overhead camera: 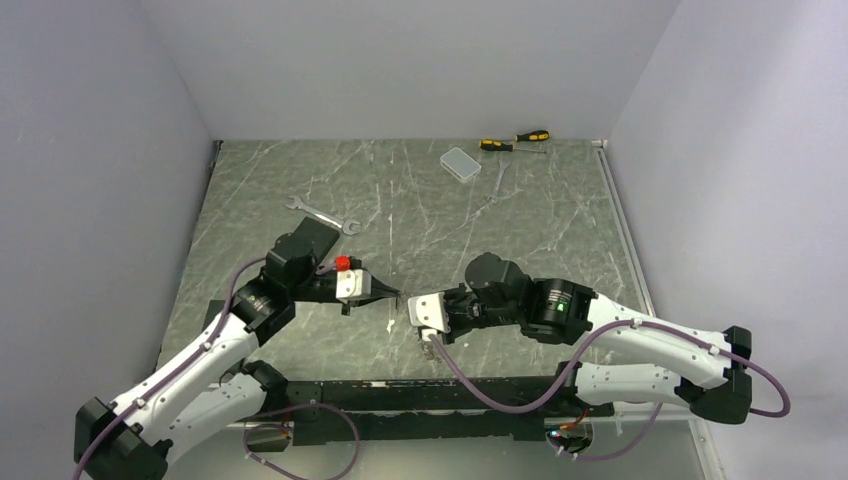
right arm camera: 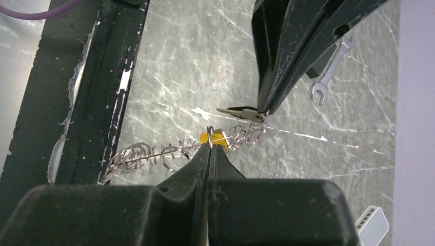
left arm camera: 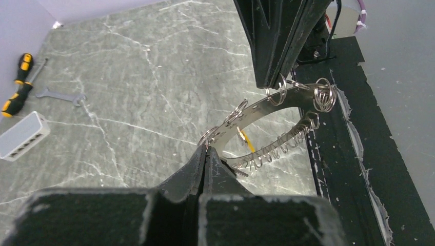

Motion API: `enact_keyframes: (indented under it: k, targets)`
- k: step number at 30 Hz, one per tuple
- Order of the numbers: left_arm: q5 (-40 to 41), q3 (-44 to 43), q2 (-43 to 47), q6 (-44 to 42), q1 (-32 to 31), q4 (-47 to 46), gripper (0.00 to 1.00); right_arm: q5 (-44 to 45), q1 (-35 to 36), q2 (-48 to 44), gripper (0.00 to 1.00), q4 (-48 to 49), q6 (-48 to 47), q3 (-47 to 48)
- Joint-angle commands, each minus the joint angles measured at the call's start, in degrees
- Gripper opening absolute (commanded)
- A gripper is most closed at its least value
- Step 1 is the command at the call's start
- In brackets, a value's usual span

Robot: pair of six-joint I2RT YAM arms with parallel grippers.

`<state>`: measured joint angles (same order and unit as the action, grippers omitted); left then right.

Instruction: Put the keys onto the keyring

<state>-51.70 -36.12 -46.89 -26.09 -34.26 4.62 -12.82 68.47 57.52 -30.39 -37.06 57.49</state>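
Observation:
The keyring (left arm camera: 277, 105) is a thin silvery loop with several small wire rings along its rim, held above the table between both grippers. My left gripper (left arm camera: 206, 148) is shut on its near rim. My right gripper (right arm camera: 210, 145) is shut on the opposite rim, seen edge-on in the right wrist view (right arm camera: 154, 154). The yellow-headed key (left arm camera: 246, 139) hangs inside the loop and shows just behind my right fingertips (right arm camera: 219, 137). The black-headed key (right arm camera: 237, 111) sticks out beside my left fingertips. In the top view both grippers (overhead camera: 395, 293) (overhead camera: 418, 312) nearly meet.
A silver spanner (overhead camera: 322, 213) lies at the middle left. Two yellow-and-black screwdrivers (overhead camera: 515, 140) and a white box (overhead camera: 460, 162) lie at the back. A black strip (overhead camera: 450, 392) runs along the table's front edge below the grippers.

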Motion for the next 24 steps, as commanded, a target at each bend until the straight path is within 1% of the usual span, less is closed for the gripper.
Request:
enact_keyframes:
  k: [1, 18, 24]
  targets:
    - [-2.2, -2.9, -2.0, -1.6, -0.9, 1.5, 0.0, -2.9, -1.5, -0.1, 0.0, 2.6, -0.3, 2.4]
    - [-2.3, -2.5, -4.0, 1.0, -3.0, -0.8, 0.0, -9.1, -7.2, 0.9, 0.0, 5.9, 1.0, -2.0]
    - [-2.1, -2.4, -4.1, 1.2, -3.5, -0.8, 0.0, -10.7, -8.0, 1.6, 0.0, 6.8, 1.2, -2.8]
